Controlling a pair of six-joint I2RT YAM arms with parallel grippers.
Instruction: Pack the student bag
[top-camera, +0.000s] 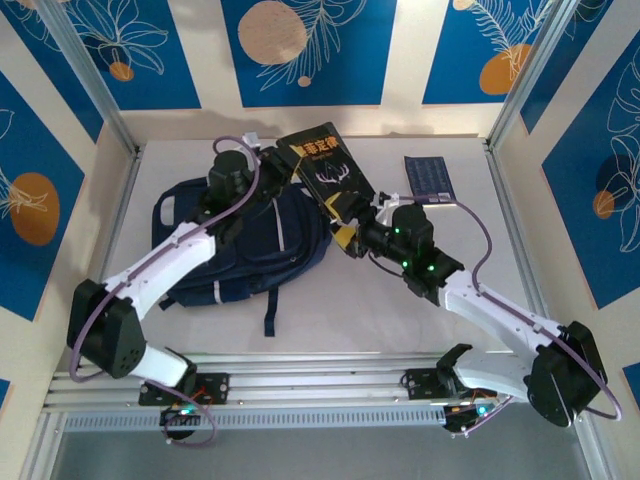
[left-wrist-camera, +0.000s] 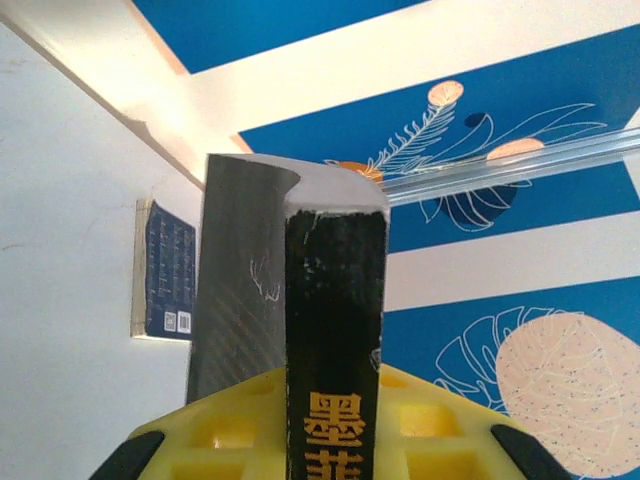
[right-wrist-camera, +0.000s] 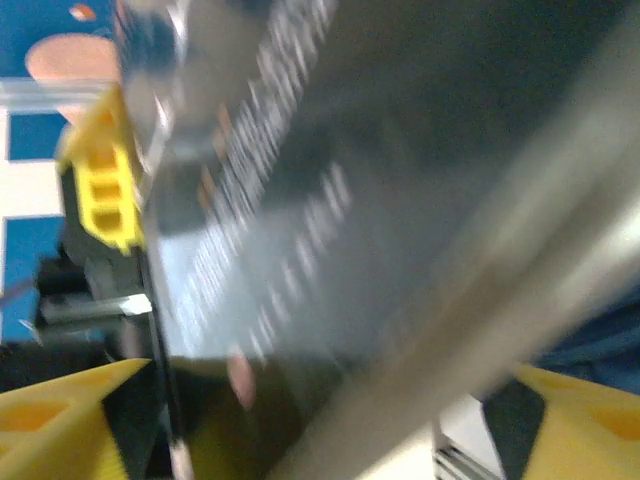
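Student bag (top-camera: 250, 245): lies flat on the table (top-camera: 350, 310), left of centre, partly under the left forearm; straps trail toward the near edge; whether its main zip is open cannot be told from above.

Black book (top-camera: 322, 165) (orange lettering down the spine, pale antler drawing on the cover): held up off the table beyond the bag's far right corner, tilted, no part of it inside the bag.

Left gripper (top-camera: 283, 165): fingers together on the book's spine end; the left wrist view has the spine standing straight up between the yellow fingers; a firm clamp, by the look of it.

Right gripper (top-camera: 352, 225): at the book's lower right corner; the right wrist view is blurred, with the cover slanting across between the two yellow fingers, which stand well apart; not gripping as far as I can see, though whether one finger touches the cover I cannot tell.

Blue booklet (top-camera: 430, 180): flat on the table toward the far right, well apart from the bag, untouched.

Progress, as judged: early; nothing visibly packed; one book in hand between the two arms, one booklet waiting; left to do: get the bag's mouth open, slide the black book in, fetch the booklet, close up.
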